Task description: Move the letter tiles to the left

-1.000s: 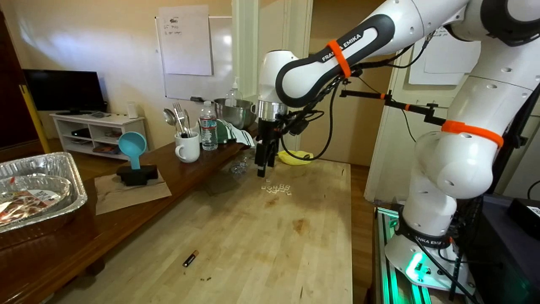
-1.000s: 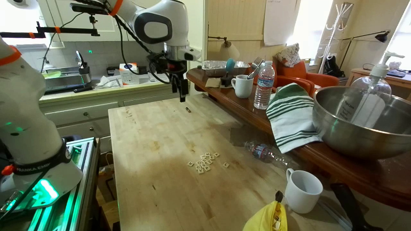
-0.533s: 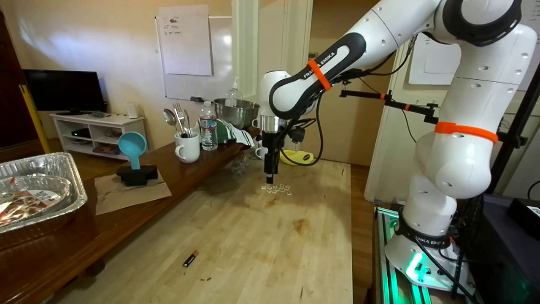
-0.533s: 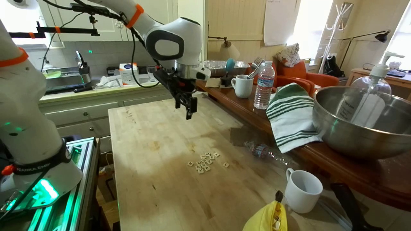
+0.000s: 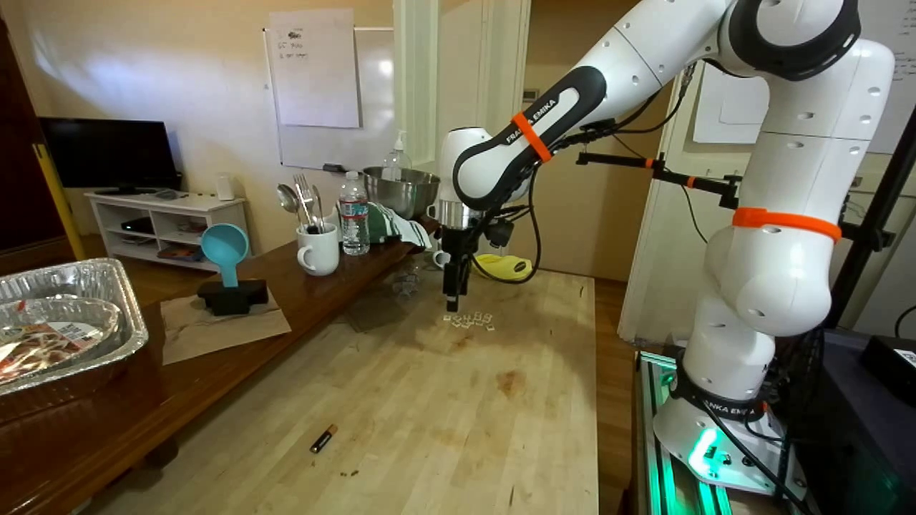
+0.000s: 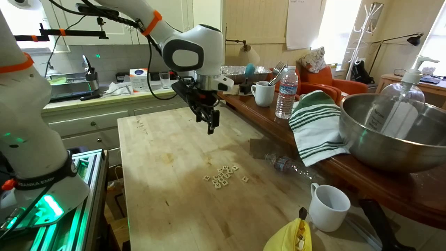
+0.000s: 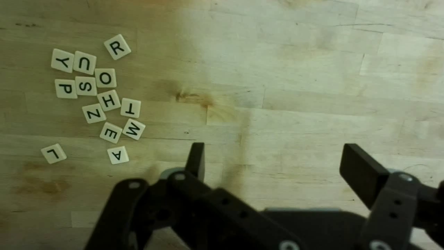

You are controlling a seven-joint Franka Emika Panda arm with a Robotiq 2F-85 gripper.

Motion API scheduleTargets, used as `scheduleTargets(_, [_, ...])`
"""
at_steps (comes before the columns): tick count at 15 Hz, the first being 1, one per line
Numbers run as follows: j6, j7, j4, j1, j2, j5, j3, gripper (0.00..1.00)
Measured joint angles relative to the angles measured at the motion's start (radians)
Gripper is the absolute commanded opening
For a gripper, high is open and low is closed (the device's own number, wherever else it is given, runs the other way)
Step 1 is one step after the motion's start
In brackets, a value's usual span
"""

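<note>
Lying loosely clustered: cream, square letter tiles (image 7: 109, 100), black-lettered, some touching.

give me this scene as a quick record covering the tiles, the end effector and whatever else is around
tiles: thirteen letter tiles, flat, letters up, on the wooden table
layout: mostly one loose cluster; L tile and R tile set apart
grasp: end effector open, above the table, holding nothing
offset: in the wrist view, tiles lie to the picture's left of it
also on table: yellow pouch, white mug, clear bottle on its side, battery
other surface: dark ledge with second mug holding cutlery, upright water bottle, metal bowl
</note>
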Motion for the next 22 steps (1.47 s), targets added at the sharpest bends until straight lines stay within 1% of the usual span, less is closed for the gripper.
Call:
scheduleTargets(3, [0.0,-0.002,0.0,-0.002,0.001,-0.02,0.0,1.0])
scheduleTargets(7, [0.031,-0.007,0.001,-0.021,0.028,-0.102,-0.005,0.99])
scheduleTargets(8, [0.05,-0.007,0.001,-0.027,0.04,-0.122,-0.007,0.74])
scheduleTargets(9, [0.072,-0.007,0.001,-0.033,0.054,-0.14,-0.01,0.74])
scheduleTargets(10, [0.093,-0.007,0.003,-0.038,0.069,-0.152,-0.014,0.7])
scheduleTargets(11, [0.115,-0.008,0.005,-0.043,0.085,-0.159,-0.016,0.62])
scheduleTargets(12, [0.135,-0.009,0.008,-0.049,0.103,-0.164,-0.017,0.53])
scheduleTargets(19, [0.226,-0.012,0.044,-0.078,0.222,-0.194,-0.025,0.0])
scheduleTargets(22, [0.236,-0.011,0.06,-0.084,0.252,-0.215,-0.029,0.0])
